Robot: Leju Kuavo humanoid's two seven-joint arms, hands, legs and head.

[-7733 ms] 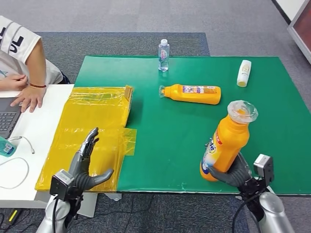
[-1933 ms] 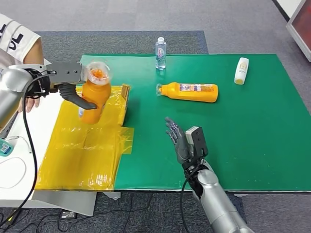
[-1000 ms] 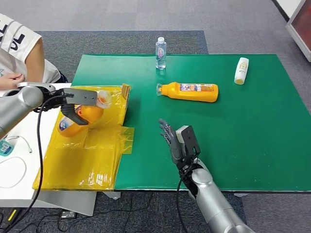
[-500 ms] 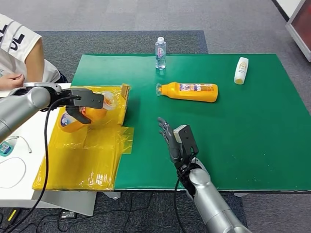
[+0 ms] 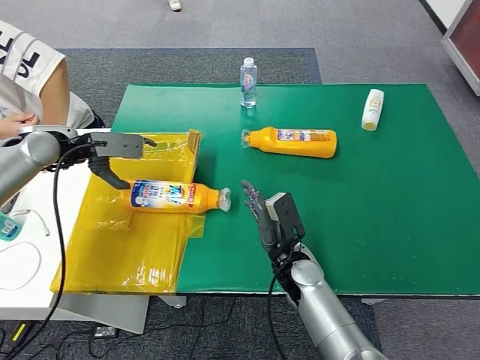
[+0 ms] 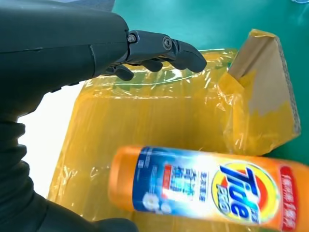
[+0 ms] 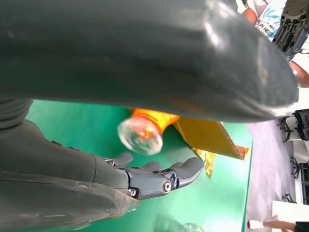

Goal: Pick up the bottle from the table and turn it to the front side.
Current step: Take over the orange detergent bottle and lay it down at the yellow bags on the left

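The orange detergent bottle (image 5: 169,196) lies on its side on the yellow plastic sheet (image 5: 130,244), blue label facing up, with its clear cap (image 5: 225,198) pointing right over the green mat. The left wrist view shows the label (image 6: 204,193) close up. My left hand (image 5: 116,152) hovers open just behind the bottle's base, its fingers (image 6: 164,48) spread and apart from the bottle. My right hand (image 5: 262,215) hovers open above the mat a little right of the cap, fingers up. In the right wrist view the cap (image 7: 140,135) sits just beyond the fingers (image 7: 164,176).
A second orange bottle (image 5: 292,142) lies mid-mat, a small water bottle (image 5: 247,82) stands at the far edge, and a white bottle (image 5: 373,109) lies at far right. A cardboard flap (image 5: 196,142) rises from the sheet's corner. A person (image 5: 34,82) sits at the white table (image 5: 34,225) on the left.
The left hand has let go of the bottle, which now lies flat on the sheet with its label up and cap to the right. The right hand has opened and moved left.
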